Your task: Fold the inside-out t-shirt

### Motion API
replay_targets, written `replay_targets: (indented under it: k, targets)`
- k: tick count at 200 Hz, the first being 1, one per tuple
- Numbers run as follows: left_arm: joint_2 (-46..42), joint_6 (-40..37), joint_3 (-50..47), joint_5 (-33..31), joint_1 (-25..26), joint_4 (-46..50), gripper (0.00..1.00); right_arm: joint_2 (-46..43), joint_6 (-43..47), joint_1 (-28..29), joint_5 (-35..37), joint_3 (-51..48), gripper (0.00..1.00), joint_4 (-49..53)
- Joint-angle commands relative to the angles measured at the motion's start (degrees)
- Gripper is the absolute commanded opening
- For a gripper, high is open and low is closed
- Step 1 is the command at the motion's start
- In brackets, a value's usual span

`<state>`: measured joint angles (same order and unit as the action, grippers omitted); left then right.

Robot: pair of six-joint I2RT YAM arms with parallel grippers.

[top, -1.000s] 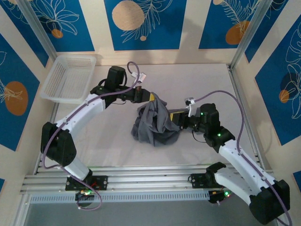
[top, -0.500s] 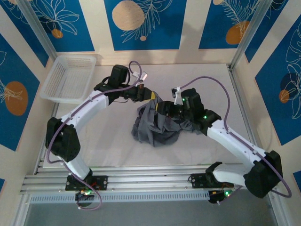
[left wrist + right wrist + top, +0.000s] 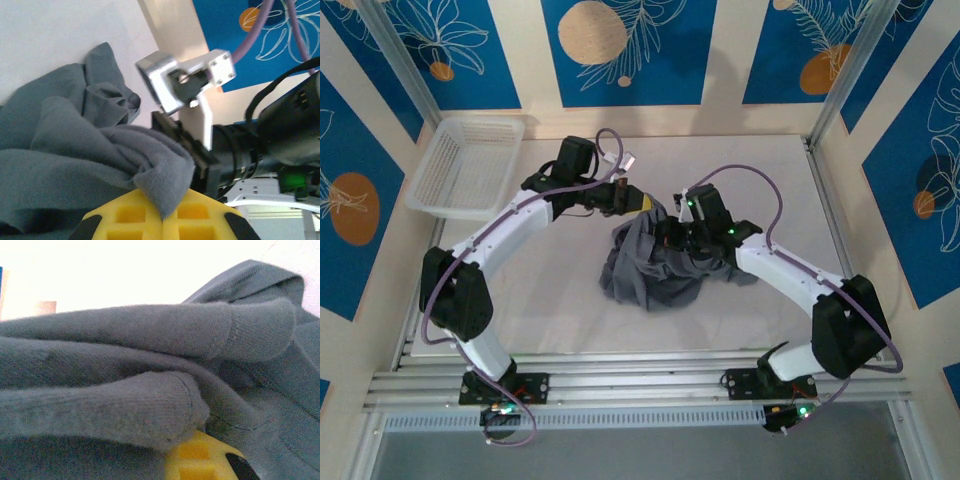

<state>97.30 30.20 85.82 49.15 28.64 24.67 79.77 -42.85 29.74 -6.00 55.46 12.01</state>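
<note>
The inside-out t-shirt [image 3: 648,268] lies as a crumpled slate-grey heap in the middle of the table, its upper part lifted. My left gripper [image 3: 647,207] holds the heap's top edge. In the left wrist view its yellow fingers [image 3: 125,220] are pressed together with a fold of the grey cloth [image 3: 165,175] pinched between them. My right gripper [image 3: 666,237] is pushed into the heap's upper right side, close to the left one. In the right wrist view, rolled folds of cloth [image 3: 125,410] cover the jaws and one yellow finger [image 3: 202,460] shows beneath them, shut in the fabric.
A white lattice basket [image 3: 468,165] stands at the back left corner. The white table top [image 3: 545,290] lies bare around the shirt. Aluminium rails [image 3: 620,385] run along the near edge, and upright posts and walls close in the sides.
My right arm has swung left from the shirt's right side into the heap. Its gripper was slightly open before and is now shut in the cloth. The left arm has held still.
</note>
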Motion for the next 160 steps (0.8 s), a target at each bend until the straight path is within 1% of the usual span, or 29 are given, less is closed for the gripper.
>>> replay_targets:
  k: [1,18,26,31,37,47,59,65,81,88,93,114,125,133,147,160]
  targets:
    - [0.0,-5.5,2.8,-5.7,-1.4,7.6,0.0,-6.2,-0.1,-2.1,-8.3,-1.5,0.0,-4.0]
    - [0.8,-10.4,1.1,-12.9,-3.7,11.1,0.0,-12.1,-3.8,-6.3,-21.7,-5.8,0.0,-12.4]
    - [1.8,-13.3,0.6,-16.4,-4.2,12.4,0.0,-14.8,-7.0,-8.4,-26.6,-7.9,0.0,-17.1]
    - [2.7,-14.6,0.5,-17.5,-4.4,12.6,0.0,-15.9,-9.2,-9.7,-29.1,-9.0,0.0,-20.1]
    - [3.8,-15.7,1.0,-17.4,-4.4,12.8,0.0,-17.1,-11.2,-11.0,-31.9,-10.1,0.0,-23.0]
    - [5.1,-15.9,2.4,-15.0,-4.3,12.6,0.0,-18.0,-13.6,-12.9,-34.9,-10.7,0.0,-25.1]
    - [4.5,-14.7,2.7,-12.0,-4.1,9.9,0.08,-17.4,-15.5,-14.6,-38.0,-10.5,0.0,-25.4]
    - [3.5,-14.1,2.4,-11.4,-4.0,8.4,0.15,-16.6,-16.2,-15.3,-39.4,-10.3,0.0,-25.6]
    - [0.0,-14.3,1.0,-11.4,-4.1,6.7,0.37,-14.7,-17.5,-16.0,-40.6,-10.3,0.0,-25.9]
    - [-1.8,-15.1,0.2,-11.5,-4.1,6.8,0.44,-14.2,-17.8,-15.9,-40.5,-10.3,0.0,-26.2]
    - [-3.2,-15.7,-0.6,-11.2,-4.1,6.8,0.47,-13.9,-17.9,-15.9,-40.3,-10.4,0.0,-26.2]
    - [-9.9,-18.9,-5.8,-9.2,-3.6,6.5,0.47,-13.4,-17.1,-15.9,-38.9,-10.6,0.0,-25.6]
    - [-13.4,-22.8,-8.4,-8.8,-2.0,7.3,0.47,-13.2,-16.2,-15.9,-38.5,-10.6,0.0,-24.9]
    - [-15.4,-26.9,-10.0,-10.0,0.2,8.7,0.47,-12.9,-15.5,-15.9,-38.6,-10.3,0.0,-24.4]
    - [-17.4,-33.3,-12.3,-14.3,5.0,10.7,0.47,-12.2,-15.2,-15.9,-39.2,-9.8,0.0,-23.8]
    - [-16.7,-34.2,-13.4,-18.1,7.4,10.5,0.47,-11.6,-15.1,-15.8,-39.7,-9.3,0.0,-23.8]
